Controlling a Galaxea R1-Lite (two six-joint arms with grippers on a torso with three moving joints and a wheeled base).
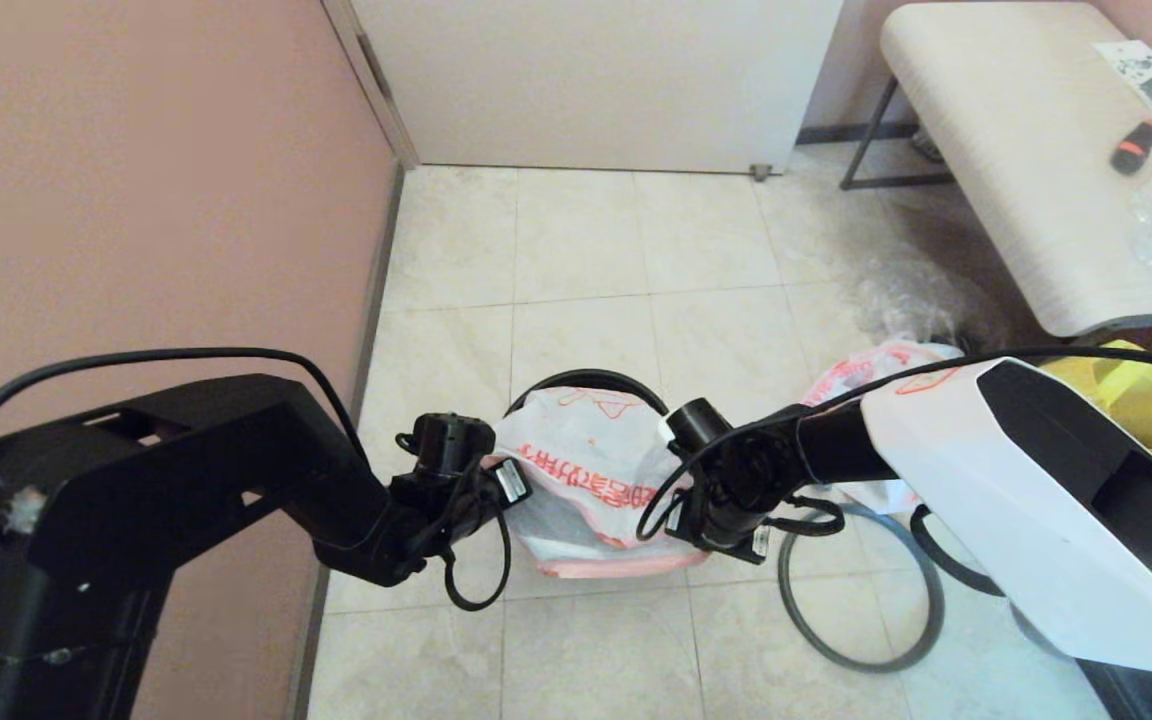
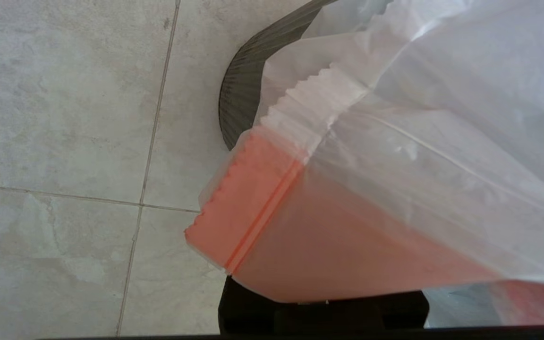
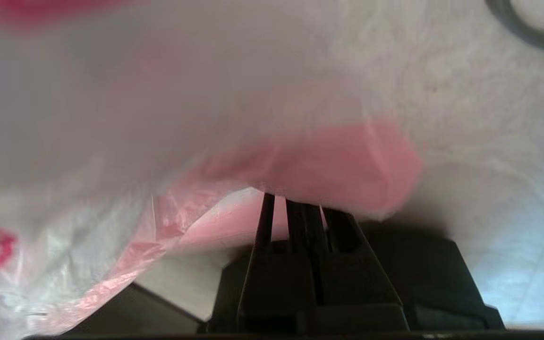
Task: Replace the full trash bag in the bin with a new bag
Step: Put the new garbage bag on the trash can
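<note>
The new bag (image 1: 586, 480), translucent white with red print and a pink edge, hangs stretched between my two grippers over the black bin (image 1: 586, 380). My left gripper (image 1: 511, 485) is shut on the bag's left pink corner (image 2: 272, 212); its fingers are hidden under the plastic, and the bin's ribbed wall (image 2: 241, 89) shows beside it. My right gripper (image 1: 681, 520) is shut on the bag's right pink edge (image 3: 347, 170), fingertips (image 3: 300, 203) pressed together. The full trash bag (image 1: 876, 365) lies on the floor behind my right arm. The grey hoop (image 1: 861, 600) lies flat on the tiles to the bin's right.
A pink wall (image 1: 136, 200) runs close along the left. A white door (image 1: 596, 80) stands behind the bin. A low white table (image 1: 1016, 150) with small items is at the back right. Under it lie a clear plastic bag (image 1: 906, 290) and a yellow tote (image 1: 1146, 400).
</note>
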